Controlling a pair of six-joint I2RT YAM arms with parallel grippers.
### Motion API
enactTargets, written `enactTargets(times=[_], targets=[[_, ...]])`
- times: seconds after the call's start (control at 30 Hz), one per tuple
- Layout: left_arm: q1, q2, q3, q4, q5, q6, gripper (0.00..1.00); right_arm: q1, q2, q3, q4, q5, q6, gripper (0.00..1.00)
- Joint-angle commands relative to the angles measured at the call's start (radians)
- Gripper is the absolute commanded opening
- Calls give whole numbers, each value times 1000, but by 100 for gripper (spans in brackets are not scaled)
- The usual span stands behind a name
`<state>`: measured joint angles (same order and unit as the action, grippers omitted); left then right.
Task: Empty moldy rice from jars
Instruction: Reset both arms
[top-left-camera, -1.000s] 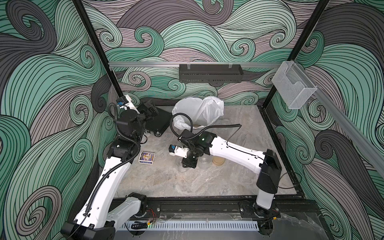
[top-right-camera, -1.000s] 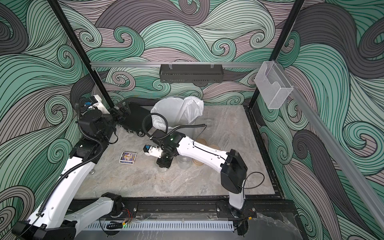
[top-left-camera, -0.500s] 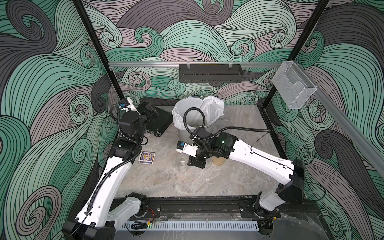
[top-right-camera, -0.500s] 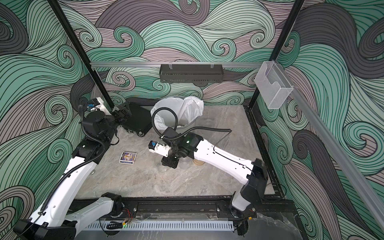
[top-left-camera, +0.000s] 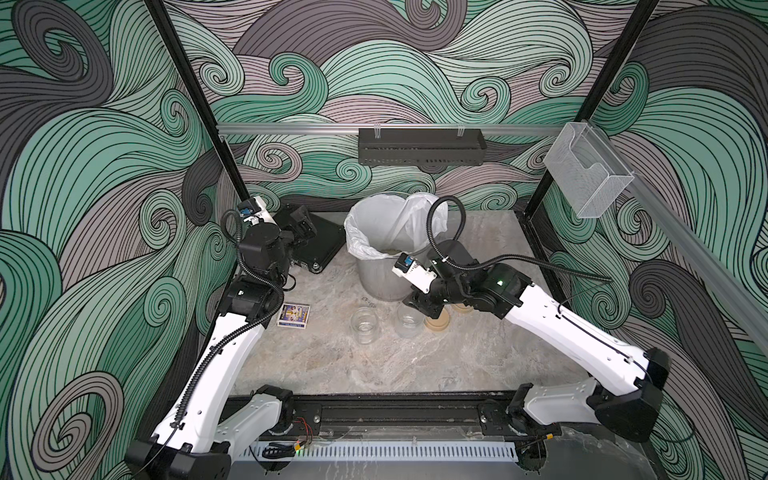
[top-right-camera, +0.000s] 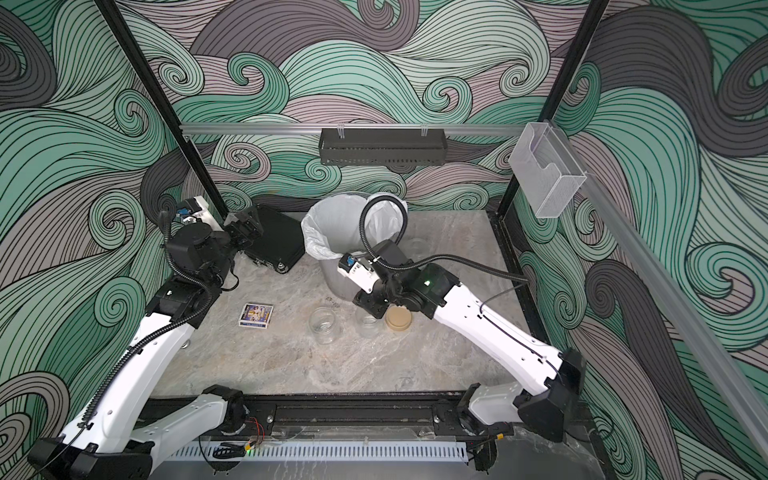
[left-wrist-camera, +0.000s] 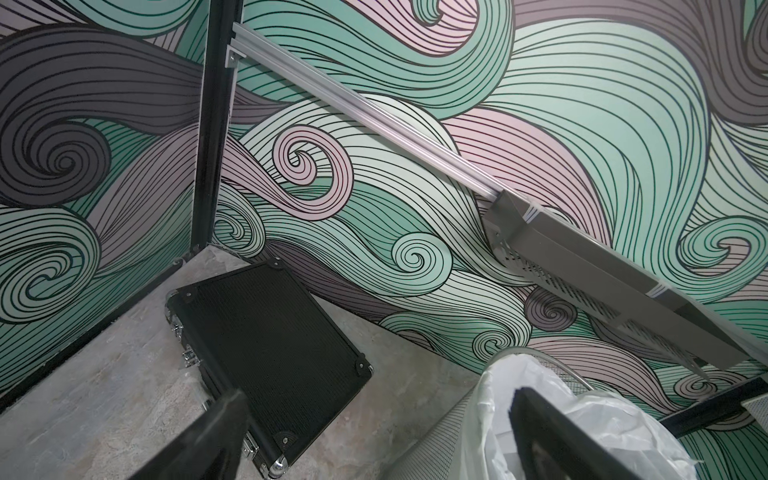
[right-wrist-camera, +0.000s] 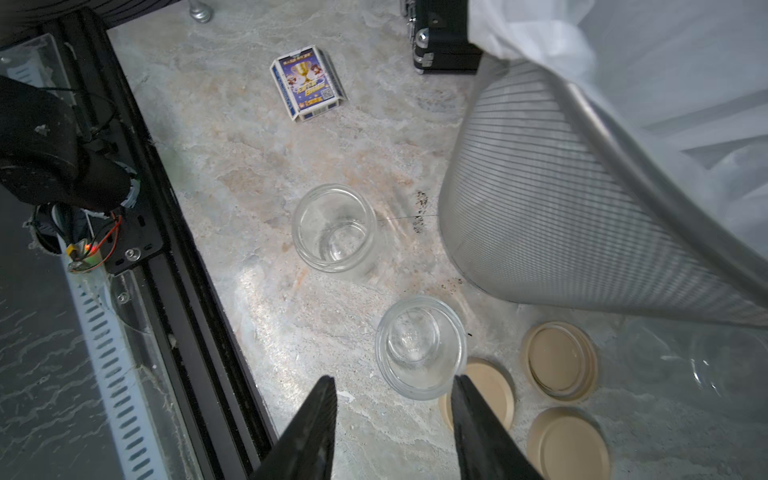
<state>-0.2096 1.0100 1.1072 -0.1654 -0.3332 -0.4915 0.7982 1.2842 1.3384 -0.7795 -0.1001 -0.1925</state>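
Two clear jars stand upright and empty on the table, one to the left (top-left-camera: 363, 325) (right-wrist-camera: 334, 228) and one to its right (top-left-camera: 409, 320) (right-wrist-camera: 420, 347). A third clear jar (right-wrist-camera: 706, 365) shows only as a blur beside the bin. Three tan lids (right-wrist-camera: 559, 359) lie flat by the right jar. Beige moldy rice (top-left-camera: 392, 250) shows low inside the lined bin. My right gripper (right-wrist-camera: 394, 378) (top-left-camera: 419, 305) hangs open and empty well above the right jar. Over the black case at the back left, my left gripper (left-wrist-camera: 378, 392) (top-left-camera: 301, 224) is wide open and empty.
The silver mesh bin (top-left-camera: 380, 274) (right-wrist-camera: 561, 208) with its white liner stands just behind the jars. A black case (top-left-camera: 320, 245) lies at the back left and a card pack (top-left-camera: 294, 316) on the left. Dark specks (right-wrist-camera: 419, 203) dot the table by the bin.
My right gripper has left the left jar standing, moved right to above the right jar, and opened wider. The left arm has barely moved.
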Motion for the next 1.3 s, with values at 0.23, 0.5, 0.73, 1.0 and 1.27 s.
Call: enactTargets(times=[0.23,0.5,0.73,1.0,1.27], targets=[[8,-10,-36,11,-65,97,99,-273,-134,-161,197,39,103,56],[7,17,-125,59,-129,203,99,-524,-177,-332,368,29,236,82],[7,79,-238,156,-148,387,99,-705,-168,-503,574,5,324,99],[10,180,-383,277,-227,382,99,-755,-132,-791,1024,101,265,99],[28,324,-463,393,-247,374,99,-772,23,-894,1228,154,283,99]])
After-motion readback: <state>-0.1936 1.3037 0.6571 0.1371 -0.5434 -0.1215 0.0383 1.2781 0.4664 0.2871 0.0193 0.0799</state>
